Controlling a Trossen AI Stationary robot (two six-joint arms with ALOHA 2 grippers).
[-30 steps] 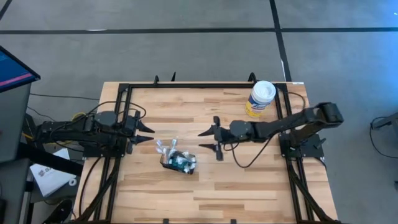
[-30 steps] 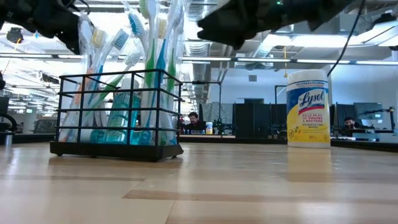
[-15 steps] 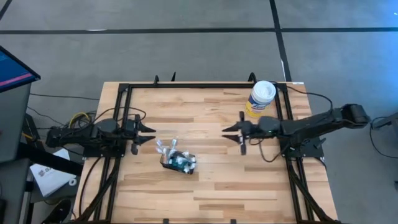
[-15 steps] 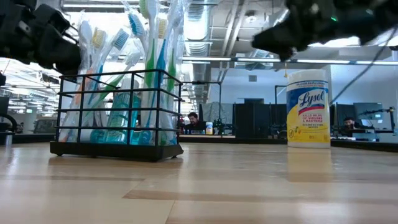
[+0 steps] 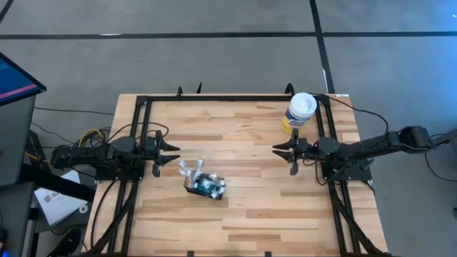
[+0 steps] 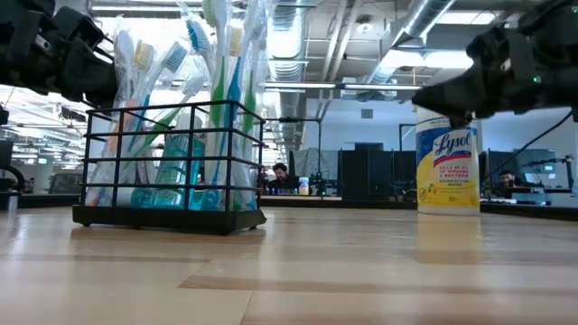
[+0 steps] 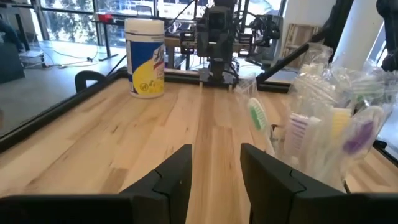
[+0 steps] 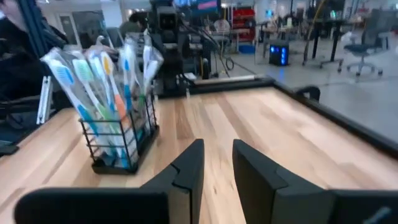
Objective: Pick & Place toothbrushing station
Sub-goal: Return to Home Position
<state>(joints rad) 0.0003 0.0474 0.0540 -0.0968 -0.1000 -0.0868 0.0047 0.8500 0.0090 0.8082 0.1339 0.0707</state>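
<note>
Toothbrush rack (image 5: 203,184) stands left of the table (image 5: 250,207) centre, long axis about 10-to-4 o'clock. It lies at 4 o'clock from the nearer left gripper (image 5: 173,155), 8 o'clock from the right gripper (image 5: 283,157); left part open, right mostly closed, both empty.

Both arms matte black, slim jointed links: left arm (image 5: 93,153), right arm (image 5: 364,145). Black cable (image 5: 360,112) loops behind the right gripper (image 5: 283,159); yellow wires (image 5: 89,133) behind the left gripper (image 5: 169,153). Fingers (image 7: 171,180) blocky, angular.
</note>
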